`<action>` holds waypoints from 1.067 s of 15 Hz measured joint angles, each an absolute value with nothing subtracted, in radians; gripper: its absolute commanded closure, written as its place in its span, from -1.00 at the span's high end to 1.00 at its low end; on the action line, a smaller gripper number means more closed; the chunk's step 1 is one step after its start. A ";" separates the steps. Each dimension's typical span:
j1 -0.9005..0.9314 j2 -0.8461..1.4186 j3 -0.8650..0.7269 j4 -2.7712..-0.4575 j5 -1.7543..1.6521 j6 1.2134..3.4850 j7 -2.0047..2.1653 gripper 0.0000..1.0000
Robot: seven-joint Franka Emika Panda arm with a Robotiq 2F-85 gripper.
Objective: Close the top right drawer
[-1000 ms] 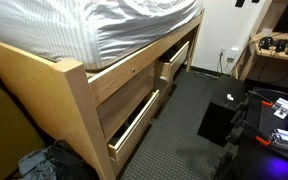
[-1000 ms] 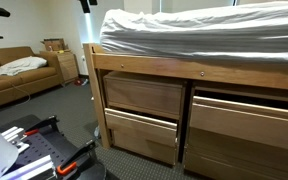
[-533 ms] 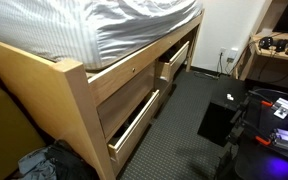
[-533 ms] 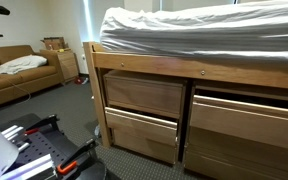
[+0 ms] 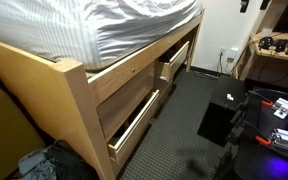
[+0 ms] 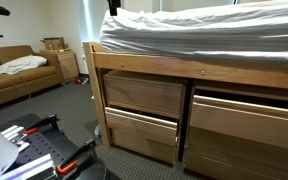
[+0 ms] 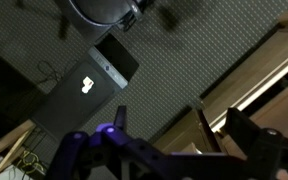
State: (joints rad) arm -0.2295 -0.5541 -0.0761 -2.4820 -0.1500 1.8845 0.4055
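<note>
The top right drawer (image 6: 246,118) is a light-wood drawer with a plain front under the mattress. It stands a little out of the bed frame. It also shows at the far end of the bed (image 5: 174,60), sticking out. My gripper (image 6: 112,5) is high up at the top edge in both exterior views (image 5: 246,5), far from the drawer. In the wrist view the gripper (image 7: 224,130) is open and empty, with its dark fingers apart above carpet and a light-wood edge (image 7: 274,60).
The lower drawer (image 5: 134,122) near the bed post is pulled out; it shows in both exterior views (image 6: 141,132). A black box (image 5: 219,118) lies on the carpet. A brown couch (image 6: 19,80) and a desk (image 5: 279,50) stand to the sides.
The gripper has shifted a little along the top edge of both exterior views. The drawers have not moved.
</note>
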 measured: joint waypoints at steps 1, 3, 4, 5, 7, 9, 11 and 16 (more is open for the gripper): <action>-0.230 -0.505 -0.078 -2.502 -0.149 1.890 0.416 1.00; -0.231 -0.396 -0.088 -2.537 -0.146 1.905 0.431 1.00; -0.232 -0.338 -0.095 -2.546 -0.145 1.919 0.446 1.00; -0.235 -0.276 -0.102 -2.550 -0.145 1.943 0.472 1.00; -0.239 -0.161 -0.108 -2.549 -0.162 2.054 0.572 1.00; -0.238 -0.073 -0.108 -2.540 -0.245 2.204 0.693 1.00; -0.233 -0.012 -0.108 -2.510 -0.358 2.301 0.829 1.00; -0.208 0.046 -0.129 -2.464 -0.563 2.386 1.172 1.00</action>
State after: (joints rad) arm -0.2076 0.0459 -0.1290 -2.4638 -0.5635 2.3860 1.1723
